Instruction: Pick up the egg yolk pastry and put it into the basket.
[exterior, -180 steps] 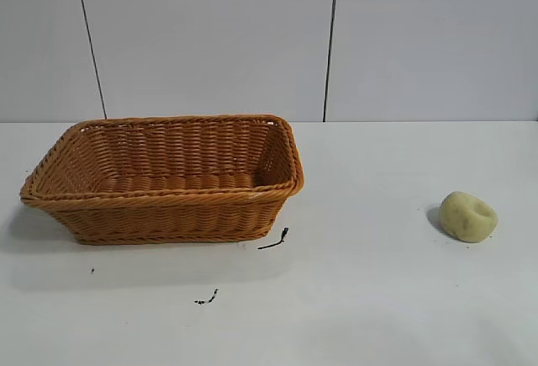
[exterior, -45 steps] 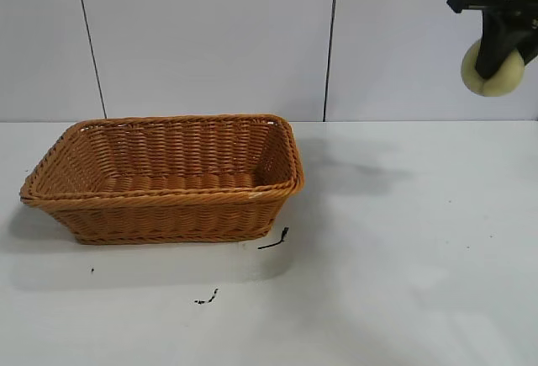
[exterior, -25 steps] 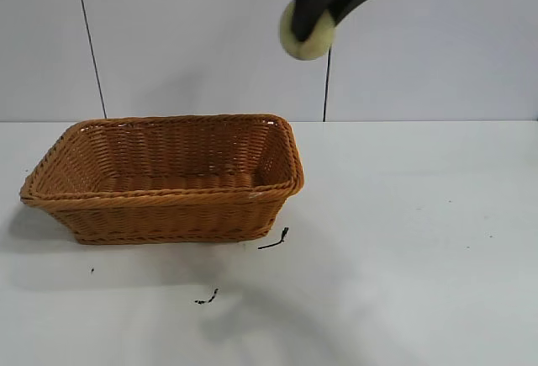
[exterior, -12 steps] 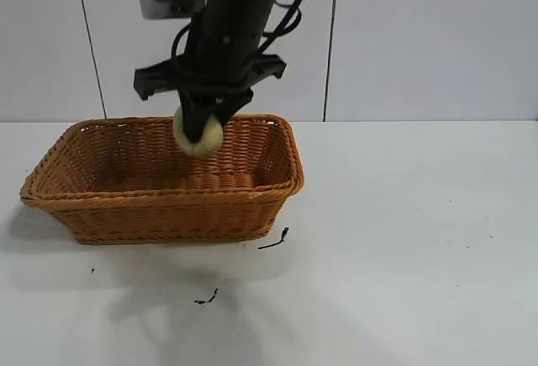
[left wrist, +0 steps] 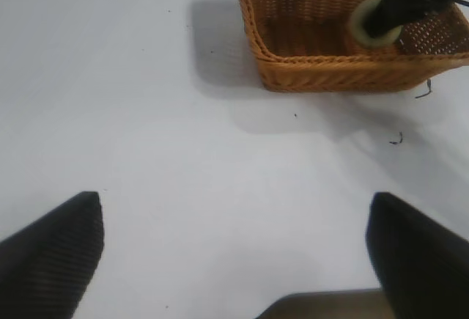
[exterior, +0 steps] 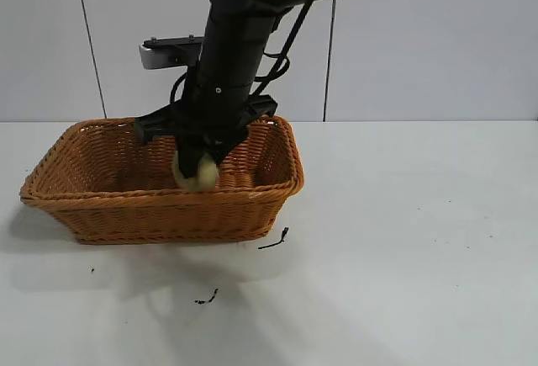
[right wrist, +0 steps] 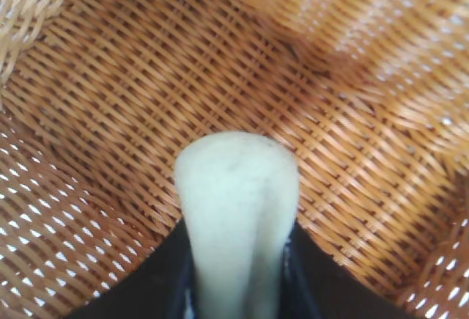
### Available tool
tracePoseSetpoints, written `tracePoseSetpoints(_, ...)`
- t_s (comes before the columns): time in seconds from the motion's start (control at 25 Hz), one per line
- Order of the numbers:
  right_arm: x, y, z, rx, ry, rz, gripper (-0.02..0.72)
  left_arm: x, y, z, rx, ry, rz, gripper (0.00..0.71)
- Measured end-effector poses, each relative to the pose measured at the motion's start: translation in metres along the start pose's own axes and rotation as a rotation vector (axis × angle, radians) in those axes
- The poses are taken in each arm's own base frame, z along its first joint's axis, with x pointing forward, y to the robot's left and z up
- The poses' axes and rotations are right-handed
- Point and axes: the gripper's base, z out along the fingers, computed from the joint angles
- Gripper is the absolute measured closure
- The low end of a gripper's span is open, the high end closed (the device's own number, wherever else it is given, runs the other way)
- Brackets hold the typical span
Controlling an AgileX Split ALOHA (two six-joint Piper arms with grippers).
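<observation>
Lower, then let go

Now the right tool (exterior: 198, 164) grips the egg yolk pastry (exterior: 195, 174) inside the basket (exterior: 252, 193), apparently just above its woven floor. Best to ease lower before releasing. The left tool (left wrist: 234, 253) idles wide over the surface (exterior: 403, 240)

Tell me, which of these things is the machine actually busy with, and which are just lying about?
In use:
- egg yolk pastry, held inside the basket
- basket
- right gripper, shut on the pastry

Lying about:
- two dark scraps on the table, one beside the basket, one nearer the camera
- left gripper, apart over bare table
</observation>
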Motion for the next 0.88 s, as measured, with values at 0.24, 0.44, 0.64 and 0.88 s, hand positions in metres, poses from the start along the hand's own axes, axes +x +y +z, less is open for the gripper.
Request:
tracePoseSetpoints(0.24, -0.011, 0.001, -0.017, -0.002, -0.027, -0.003, 0.087, 0.0, 0.0, 0.0, 0.0, 0.0, 0.0, 0.015)
tracePoseSetpoints(0.44, -0.031, 0.002, -0.06, 0.012, -0.087, -0.015, 0.069, 0.0, 0.0, 0.0, 0.0, 0.0, 0.0, 0.015)
tracePoseSetpoints(0.64, -0.039, -0.028, -0.083, 0.073, -0.106, 0.021, 0.069, 0.0, 0.0, 0.0, 0.0, 0.0, 0.0, 0.015)
tracePoseSetpoints(0.88, -0.026, -0.12, -0.095, 0.164, -0.061, 0.183, 0.069, 0.0, 0.0, 0.0, 0.0, 0.0, 0.0, 0.015)
